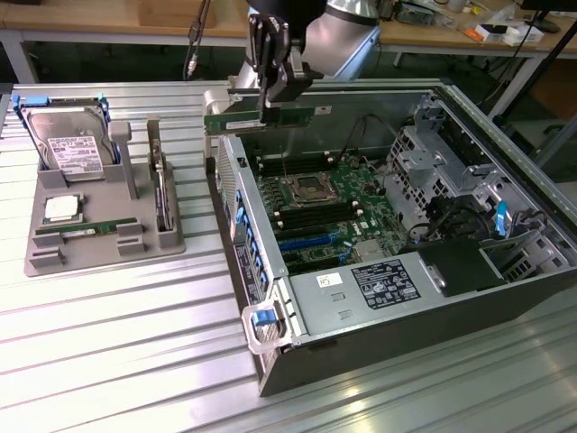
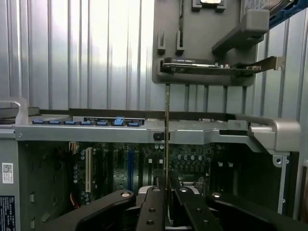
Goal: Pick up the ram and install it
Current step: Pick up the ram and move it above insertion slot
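**Exterior view.** The tool (image 1: pixel 268 106) hangs over the far corner of the open computer case (image 1: pixel 406 347), on the exterior view's left side of it. Its fingers are closed on the ram (image 1: pixel 230 120). The ram is held level with its long edge horizontal, above the case rim and clear of the motherboard (image 1: pixel 315 212). The processor socket (image 1: pixel 305 188) sits near the middle of the board.

Well apart, on the exterior view's left, a gray fixture tray (image 1: pixel 45 260) rests on the ribbed metal tabletop (image 1: pixel 135 361). At its far end a hard drive (image 1: pixel 72 144) leans in a cradle. A square silver processor (image 1: pixel 61 207) sits nearer. A second green stick (image 1: pixel 86 230) lies in the near slot. An expansion card (image 1: pixel 160 194) stands upright along the tray's edge nearest the case.

**Wrist view.** The black fingers (image 2: pixel 151 207) are pinched together on the ram (image 2: pixel 167 134), which shows edge-on as a thin line running away from the tool. Past it runs the case rim (image 2: pixel 216 126), with the motherboard (image 2: pixel 192 159) inside. Farther out the tray (image 2: pixel 202 29) sits on the tabletop (image 2: pixel 72 48), with the expansion card (image 2: pixel 211 67) in it.
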You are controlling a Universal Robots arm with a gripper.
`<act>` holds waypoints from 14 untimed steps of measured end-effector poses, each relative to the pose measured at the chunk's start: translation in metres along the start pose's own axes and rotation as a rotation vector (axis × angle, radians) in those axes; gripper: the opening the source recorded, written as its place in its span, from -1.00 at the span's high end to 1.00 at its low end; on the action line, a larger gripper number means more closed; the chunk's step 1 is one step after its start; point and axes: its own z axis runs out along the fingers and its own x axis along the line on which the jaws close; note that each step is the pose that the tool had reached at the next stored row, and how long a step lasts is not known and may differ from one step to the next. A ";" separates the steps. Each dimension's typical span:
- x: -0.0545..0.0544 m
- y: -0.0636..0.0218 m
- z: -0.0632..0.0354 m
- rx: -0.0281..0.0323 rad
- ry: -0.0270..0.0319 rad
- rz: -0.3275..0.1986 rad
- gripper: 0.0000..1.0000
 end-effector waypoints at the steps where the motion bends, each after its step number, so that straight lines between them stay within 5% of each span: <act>1: 0.000 -0.0047 0.0000 0.0000 0.0001 0.000 0.73; 13: 0.003 -0.0848 -0.0004 -0.0018 0.0002 0.000 0.73; 14: 0.003 -0.0851 -0.0003 -0.0025 0.0000 0.000 0.73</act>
